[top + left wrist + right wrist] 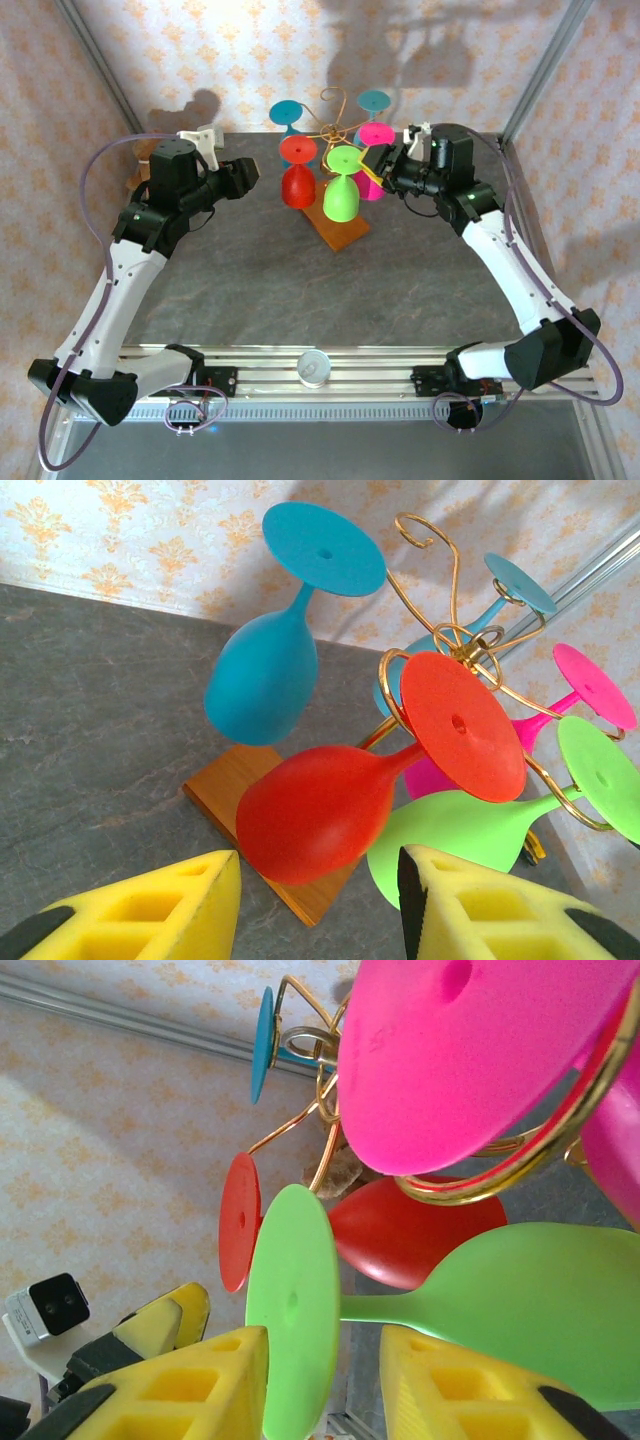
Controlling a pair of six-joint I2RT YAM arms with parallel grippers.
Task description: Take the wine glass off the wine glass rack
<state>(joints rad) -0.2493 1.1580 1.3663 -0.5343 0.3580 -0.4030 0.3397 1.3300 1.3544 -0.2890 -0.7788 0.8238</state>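
Observation:
The wine glass rack (335, 125) is a gold wire stand on a brown wooden base (346, 233) at the table's back centre. Several wine glasses hang upside down on it: red (298, 185), green (341, 197), pink (371, 184) and two blue. My left gripper (255, 172) is open just left of the red glass (315, 815), whose bowl sits ahead of the yellow fingers without touching. My right gripper (325, 1332) is open, and its fingers straddle the foot and stem of the green glass (290, 1300). The pink glass's foot (460, 1050) rests in a gold loop (500, 1185) above it.
A white round object (313, 367) sits on the front rail between the arm bases. Metal frame posts (545, 60) rise at the back corners before a patterned wall. A brown object (140, 165) lies at the back left. Bare grey tabletop (300, 290) stretches in front of the rack.

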